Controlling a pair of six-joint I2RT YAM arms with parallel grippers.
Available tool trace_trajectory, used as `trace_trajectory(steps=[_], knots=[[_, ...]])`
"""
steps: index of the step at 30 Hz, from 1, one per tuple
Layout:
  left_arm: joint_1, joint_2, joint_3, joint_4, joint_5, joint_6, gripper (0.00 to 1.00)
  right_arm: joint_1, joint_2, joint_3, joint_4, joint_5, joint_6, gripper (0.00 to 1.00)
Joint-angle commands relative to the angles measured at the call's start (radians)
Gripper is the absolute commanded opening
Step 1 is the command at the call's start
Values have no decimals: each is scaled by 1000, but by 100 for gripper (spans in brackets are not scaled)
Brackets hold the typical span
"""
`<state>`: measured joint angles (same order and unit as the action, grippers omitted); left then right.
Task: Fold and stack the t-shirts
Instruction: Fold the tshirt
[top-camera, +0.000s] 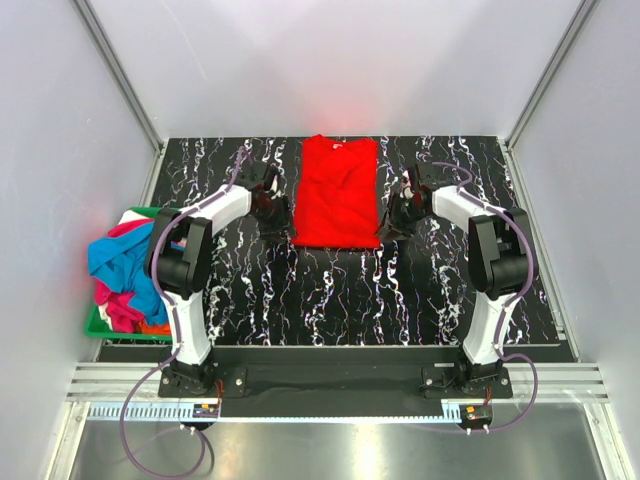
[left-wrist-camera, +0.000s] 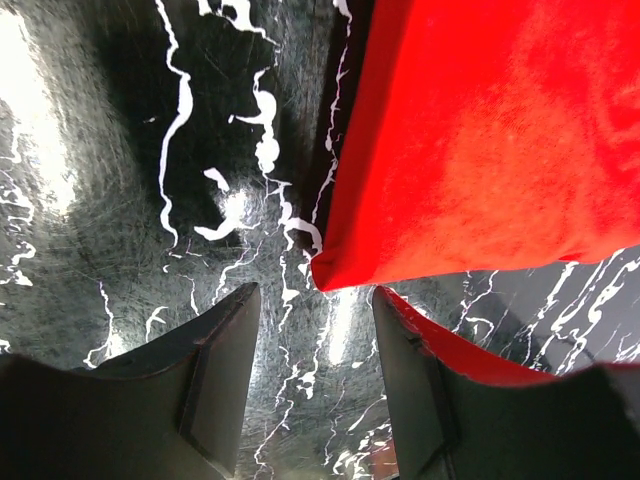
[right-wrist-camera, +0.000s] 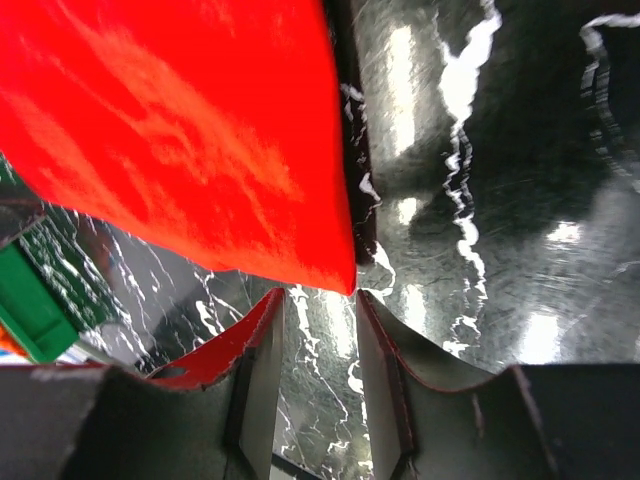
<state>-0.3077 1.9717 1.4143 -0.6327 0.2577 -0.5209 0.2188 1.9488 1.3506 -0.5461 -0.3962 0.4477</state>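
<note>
A bright red t-shirt (top-camera: 337, 190) lies folded into a long strip on the black marbled table (top-camera: 340, 290), collar end at the back. My left gripper (top-camera: 272, 215) hovers at the shirt's near left corner, and the left wrist view shows its jaws (left-wrist-camera: 315, 300) open over bare table, just short of the red cloth (left-wrist-camera: 480, 130). At the near right corner sits my right gripper (top-camera: 395, 218), also open (right-wrist-camera: 320, 300), with the red corner (right-wrist-camera: 180, 130) just past its fingertips. Neither holds anything.
A green basket (top-camera: 97, 326) stands on the table at its left edge, heaped with blue, pink and orange t-shirts (top-camera: 120, 265). White walls enclose the table on the back and both sides. Both arm bases are bolted at the near edge.
</note>
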Motion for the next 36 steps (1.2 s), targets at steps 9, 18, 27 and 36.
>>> trace_trajectory(steps=[9, 18, 27, 36], knots=[[-22, 36, -3, 62, 31, 24, 33, 14, 48, -65, 121, -122, -33, 41], [-24, 29, -23, 64, 31, 9, 0, 13, 55, -97, 169, -141, -20, 1], [-45, -89, -152, 48, -100, -21, 0, 14, -129, -283, 206, -47, 14, 0], [-148, -232, -354, 48, -144, -74, 0, 43, -330, -496, 201, 25, 83, 0]])
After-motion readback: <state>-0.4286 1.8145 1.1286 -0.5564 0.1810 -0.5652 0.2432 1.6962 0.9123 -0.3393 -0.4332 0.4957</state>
